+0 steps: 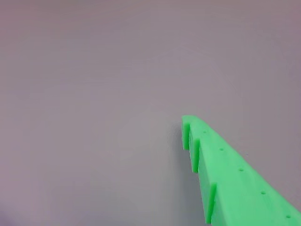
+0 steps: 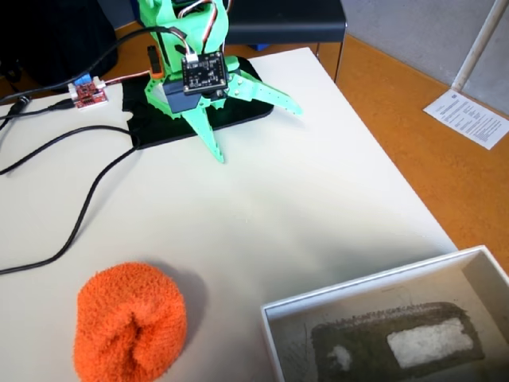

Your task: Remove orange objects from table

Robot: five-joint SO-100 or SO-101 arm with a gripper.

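Green gripper [image 2: 254, 131] spread wide, empty — one finger [image 2: 208, 135] pointing down.

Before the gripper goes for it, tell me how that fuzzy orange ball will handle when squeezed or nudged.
The orange ball looks like soft terry cloth, so it will probably squash rather than resist. Its fuzzy pile should grip well, not slip. The fold in its middle and slumped shape suggest it will drag on the table rather than roll. It is likely light.

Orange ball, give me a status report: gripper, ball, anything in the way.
Gripper open, empty, up by the arm's base. Orange ball untouched on the table, near edge. Path between is bare tabletop; black cable lies off to the left in the fixed view.
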